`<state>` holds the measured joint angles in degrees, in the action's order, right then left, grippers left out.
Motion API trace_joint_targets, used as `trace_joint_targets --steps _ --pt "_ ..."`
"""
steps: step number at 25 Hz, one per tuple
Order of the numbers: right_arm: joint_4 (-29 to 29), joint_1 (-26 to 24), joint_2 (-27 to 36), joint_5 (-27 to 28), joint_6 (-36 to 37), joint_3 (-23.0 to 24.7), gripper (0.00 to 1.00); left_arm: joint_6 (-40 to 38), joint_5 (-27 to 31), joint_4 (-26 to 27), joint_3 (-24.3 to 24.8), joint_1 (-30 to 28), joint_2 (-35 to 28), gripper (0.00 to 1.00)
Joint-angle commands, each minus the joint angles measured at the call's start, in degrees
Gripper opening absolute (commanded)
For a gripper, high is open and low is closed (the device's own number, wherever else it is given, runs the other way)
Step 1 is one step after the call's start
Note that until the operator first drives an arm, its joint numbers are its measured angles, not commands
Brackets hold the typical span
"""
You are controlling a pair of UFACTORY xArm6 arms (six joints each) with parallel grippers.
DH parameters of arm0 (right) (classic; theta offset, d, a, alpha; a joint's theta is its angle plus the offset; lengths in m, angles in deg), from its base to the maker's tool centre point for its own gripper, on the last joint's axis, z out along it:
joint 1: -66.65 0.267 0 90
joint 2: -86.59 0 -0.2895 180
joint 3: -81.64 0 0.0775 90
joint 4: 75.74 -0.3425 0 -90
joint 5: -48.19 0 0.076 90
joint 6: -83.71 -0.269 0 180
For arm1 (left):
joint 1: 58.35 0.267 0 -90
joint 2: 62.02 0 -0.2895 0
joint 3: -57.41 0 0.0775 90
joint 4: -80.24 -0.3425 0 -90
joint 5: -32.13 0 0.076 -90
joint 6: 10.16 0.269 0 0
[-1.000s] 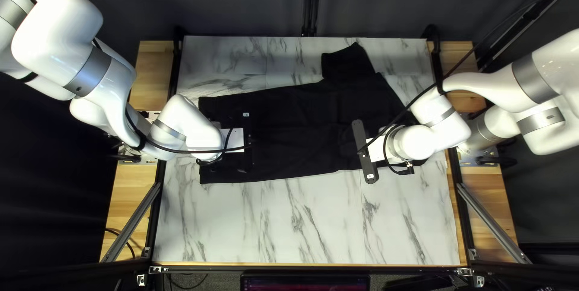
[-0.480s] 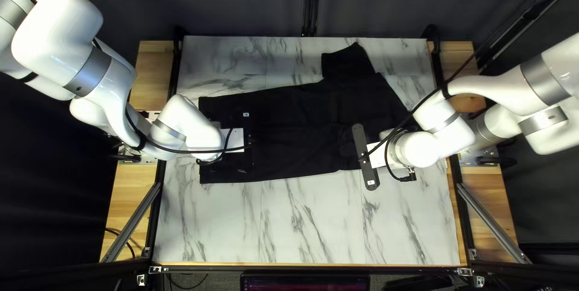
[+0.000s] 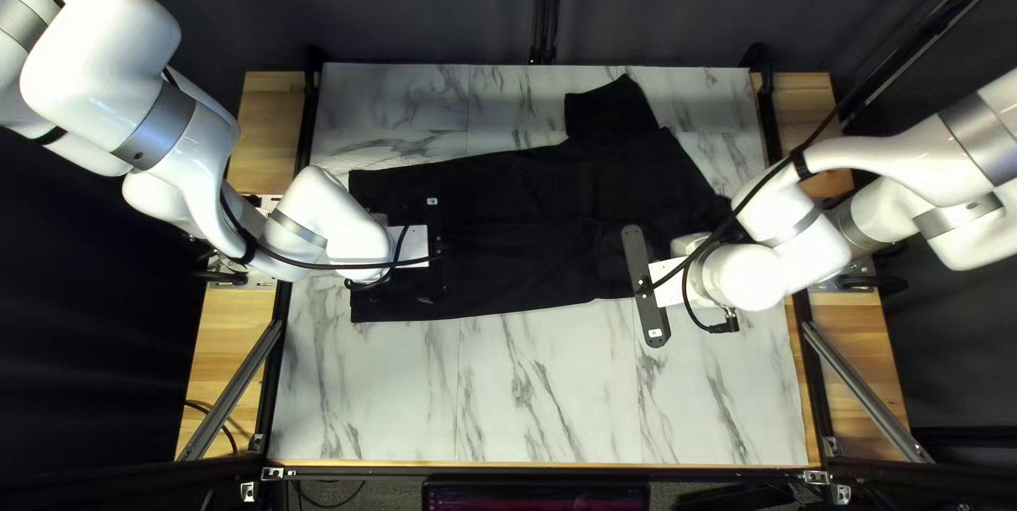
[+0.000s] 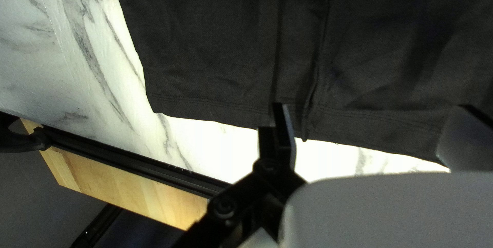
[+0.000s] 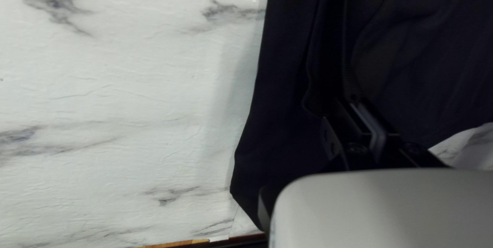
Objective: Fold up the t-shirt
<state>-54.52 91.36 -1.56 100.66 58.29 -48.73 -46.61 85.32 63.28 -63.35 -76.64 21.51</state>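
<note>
Nearest to me was a dark screen (image 3: 535, 497), just beyond the near edge of the marble-patterned surface (image 3: 530, 395). Past that bare stretch came the long near edge of the black t-shirt (image 3: 509, 225), which lay lengthwise across the middle of the surface, its hem toward my left arm (image 3: 95, 77). My right arm (image 3: 900, 167) reached in over the opposite end and covered part of the fabric. Its right hand (image 3: 644, 287) was over the near edge there; in its wrist view the fingers (image 5: 374, 127) were clenched together, pinching the shirt where a ridge of cloth ran into their tips. My left hand (image 3: 413, 246) was over the hem end, released: its wrist view showed the fingers (image 4: 285, 132) wide apart and gripping nothing, one beside a lengthwise crease at the stitched hem. Farther out, one sleeve (image 3: 614, 109) stuck out from the shirt toward the far edge, lying flat. Wooden strips (image 3: 228, 363) flanked the surface on both sides, and behind the far edge hung a dark curtain (image 3: 424, 3).
</note>
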Motion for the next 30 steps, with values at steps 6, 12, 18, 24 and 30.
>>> trace_joint_targets --steps 6,12,18,24,30 --pt "0.16 1.21 -0.90 -0.31 -1.82 0.32 0.02 0.00 0.00 0.00 0.00 0.00 0.00 1.00" --pt "-0.56 0.64 -3.13 -5.34 -1.47 2.60 0.33 0.00 0.00 0.00 0.00 0.00 0.00 1.00" --pt "-1.96 0.67 -0.84 -5.13 0.02 3.45 1.00 0.00 0.00 0.00 0.00 0.00 0.00 1.00" --pt "-4.35 -0.97 8.47 -0.13 4.43 4.79 1.00 0.00 0.00 0.00 0.00 0.00 0.00 1.00" --pt "-12.07 -8.15 26.60 8.77 18.81 6.76 1.00 0.00 0.00 0.00 0.00 0.00 0.00 1.00"
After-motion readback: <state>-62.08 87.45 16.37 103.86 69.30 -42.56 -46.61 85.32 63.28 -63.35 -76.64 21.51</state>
